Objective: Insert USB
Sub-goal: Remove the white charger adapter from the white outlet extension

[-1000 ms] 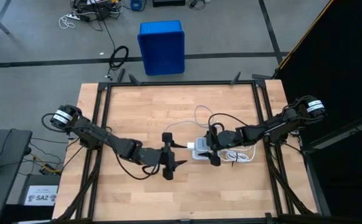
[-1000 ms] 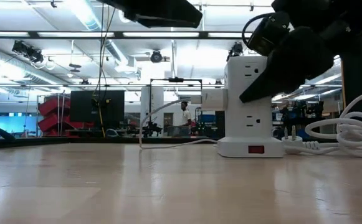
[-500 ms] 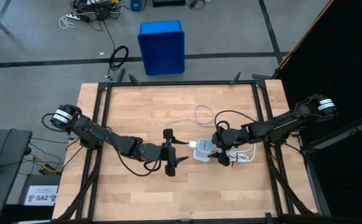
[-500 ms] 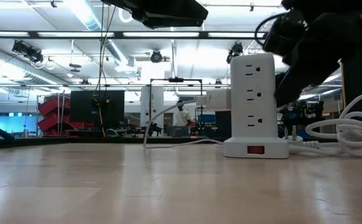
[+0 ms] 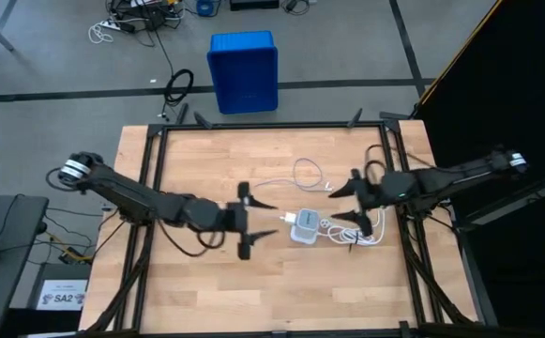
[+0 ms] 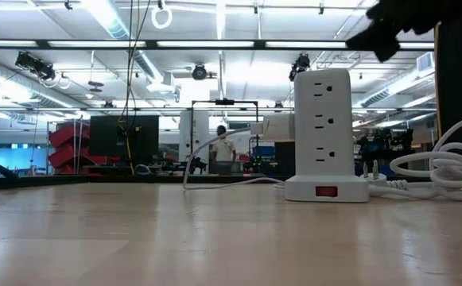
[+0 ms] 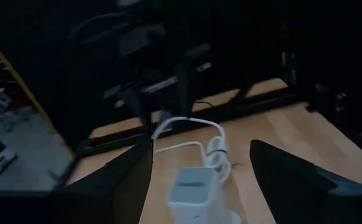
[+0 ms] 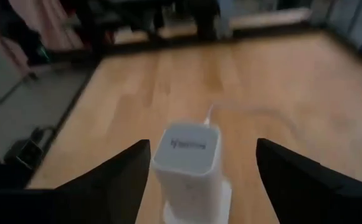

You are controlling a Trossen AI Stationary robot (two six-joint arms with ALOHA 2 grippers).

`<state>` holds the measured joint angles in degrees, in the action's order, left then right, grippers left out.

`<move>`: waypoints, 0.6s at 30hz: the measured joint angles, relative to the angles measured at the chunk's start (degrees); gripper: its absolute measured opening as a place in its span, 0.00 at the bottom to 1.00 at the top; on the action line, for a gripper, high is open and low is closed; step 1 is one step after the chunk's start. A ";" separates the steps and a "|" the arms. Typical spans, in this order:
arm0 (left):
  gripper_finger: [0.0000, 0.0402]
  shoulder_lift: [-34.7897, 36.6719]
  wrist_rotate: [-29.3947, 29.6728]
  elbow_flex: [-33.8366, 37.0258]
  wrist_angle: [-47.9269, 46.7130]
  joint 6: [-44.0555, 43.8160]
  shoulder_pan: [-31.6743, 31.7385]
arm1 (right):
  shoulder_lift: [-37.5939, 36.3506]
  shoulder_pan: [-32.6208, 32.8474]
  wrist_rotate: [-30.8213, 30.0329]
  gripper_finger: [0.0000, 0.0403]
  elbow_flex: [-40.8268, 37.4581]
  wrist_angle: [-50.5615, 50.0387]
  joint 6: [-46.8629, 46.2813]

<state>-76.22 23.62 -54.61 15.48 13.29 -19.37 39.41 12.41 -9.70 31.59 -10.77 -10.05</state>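
Both grippers, left point(image 5: 258, 218) and right point(image 5: 349, 199), hang open and empty either side of the power tower point(image 5: 302, 227), cable point(image 5: 302, 176) plugged in.

The USB point(image 5: 302, 174) plug at the power tower point(image 5: 303, 226) is plain to see.

We count one white power tower point(image 5: 302, 228) on the bench point(image 5: 206, 169), one USB cable point(image 5: 300, 178), one bundled cord point(image 5: 361, 230), two grippers, left point(image 5: 263, 218) and right point(image 5: 344, 201), and one blue crate point(image 5: 243, 70) on the floor.
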 joint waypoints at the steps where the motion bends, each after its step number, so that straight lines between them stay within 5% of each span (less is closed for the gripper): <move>1: 0.62 1.70 0.69 0.25 -1.76 -0.01 0.07 | -1.88 0.10 -1.27 0.63 0.00 -0.71 0.75; 6: 0.55 10.28 4.60 7.90 -1.41 -1.18 0.82 | -8.15 0.30 -4.43 0.59 -1.43 -3.07 2.76; 12: 0.46 19.74 6.91 26.83 12.14 -7.74 4.48 | -10.39 0.30 -7.19 0.55 -2.16 -4.98 2.87; 18: 0.40 21.48 8.72 39.23 25.55 -14.13 6.33 | -9.15 0.30 -7.36 0.52 -2.23 -4.97 3.23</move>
<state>-54.74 32.34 -15.38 41.02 -0.84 -13.04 30.26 12.71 -17.06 29.36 -15.74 -6.83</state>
